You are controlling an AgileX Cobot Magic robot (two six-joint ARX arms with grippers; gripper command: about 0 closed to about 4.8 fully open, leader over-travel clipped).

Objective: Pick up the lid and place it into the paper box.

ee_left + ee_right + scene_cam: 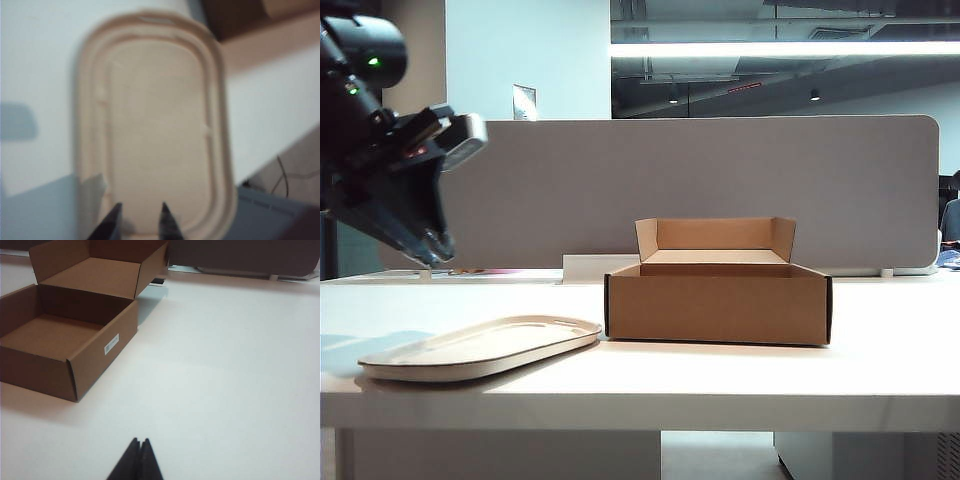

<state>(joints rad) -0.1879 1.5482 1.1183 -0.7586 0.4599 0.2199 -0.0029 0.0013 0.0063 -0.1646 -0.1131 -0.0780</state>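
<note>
The lid [485, 345] is a flat beige oblong that lies on the white table, left of the paper box [718, 300]. In the left wrist view the lid [155, 130] fills the middle, blurred, with one rounded end near the box corner [235, 20]. My left gripper [436, 252] hangs in the air above and behind the lid's left end. Its fingertips [141, 206] stand apart, open, with nothing between them. The brown box [70, 335] is open-topped and empty, its flap upright at the back. My right gripper [140, 441] is shut, in the air over bare table to the right of the box.
A low white block [595, 268] sits behind the box on the left. A grey partition [720, 180] closes off the back of the table [880, 350]. The table's front edge runs close to the lid, with cables [295, 175] below it.
</note>
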